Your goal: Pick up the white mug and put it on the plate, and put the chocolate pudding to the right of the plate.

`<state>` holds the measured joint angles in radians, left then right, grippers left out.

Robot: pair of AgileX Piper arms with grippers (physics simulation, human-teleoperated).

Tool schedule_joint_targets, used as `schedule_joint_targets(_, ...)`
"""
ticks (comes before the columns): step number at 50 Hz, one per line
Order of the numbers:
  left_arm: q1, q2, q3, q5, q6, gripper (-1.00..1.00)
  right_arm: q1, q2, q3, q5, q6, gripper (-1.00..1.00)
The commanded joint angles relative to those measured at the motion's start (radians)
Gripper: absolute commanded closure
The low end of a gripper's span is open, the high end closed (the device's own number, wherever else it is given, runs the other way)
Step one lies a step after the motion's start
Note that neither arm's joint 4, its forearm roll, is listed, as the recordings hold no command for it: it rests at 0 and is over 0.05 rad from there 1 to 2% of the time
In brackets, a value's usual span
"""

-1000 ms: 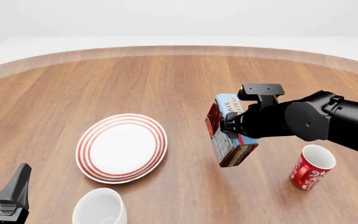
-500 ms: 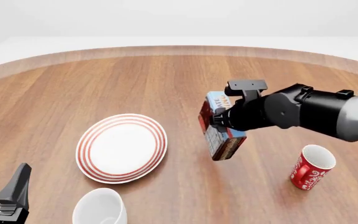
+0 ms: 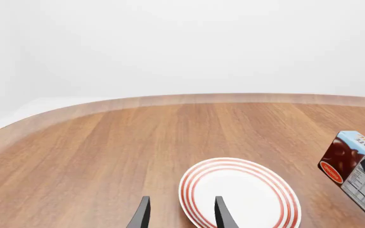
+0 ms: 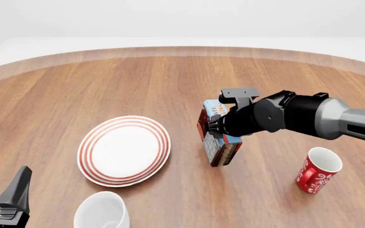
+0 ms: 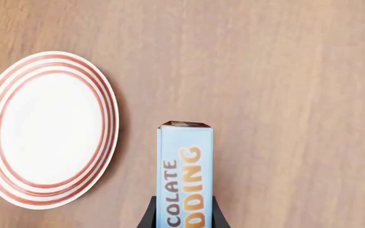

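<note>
My right gripper (image 4: 225,127) is shut on the chocolate pudding box (image 4: 215,140), which is tilted and sits low over the table just right of the plate (image 4: 124,150). I cannot tell whether the box touches the wood. In the right wrist view the box (image 5: 184,171) stands between the fingers of the right gripper (image 5: 184,221), with the plate (image 5: 43,128) beside it. The white mug (image 4: 101,212) stands at the near edge, in front of the plate. My left gripper (image 4: 11,202) is open and empty to the left of the mug. The left wrist view shows the left gripper (image 3: 181,216), the plate (image 3: 246,194) and the box (image 3: 353,166).
A red mug with white swirls (image 4: 317,170) stands on the table to the right of the box, under my right arm (image 4: 309,116). The straight-edged wooden table (image 4: 138,80) stretches bare toward its far rim.
My right gripper has carried the pudding box leftward toward the plate and lowered it. The left arm, plate and both mugs have not moved.
</note>
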<state>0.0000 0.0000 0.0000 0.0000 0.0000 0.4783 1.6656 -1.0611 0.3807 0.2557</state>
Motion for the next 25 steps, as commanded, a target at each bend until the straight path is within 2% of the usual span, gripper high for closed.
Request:
schedule_joint_targets(1, 0.000, 0.000, 0.000, 0.000, 0.000, -1.00, 0.006, 0.032, -0.006, -0.011, 0.020, 1.00)
schedule_joint_targets(25, 0.000, 0.000, 0.000, 0.000, 0.000, -1.00, 0.015, 0.067, 0.011, -0.034, 0.037, 1.00)
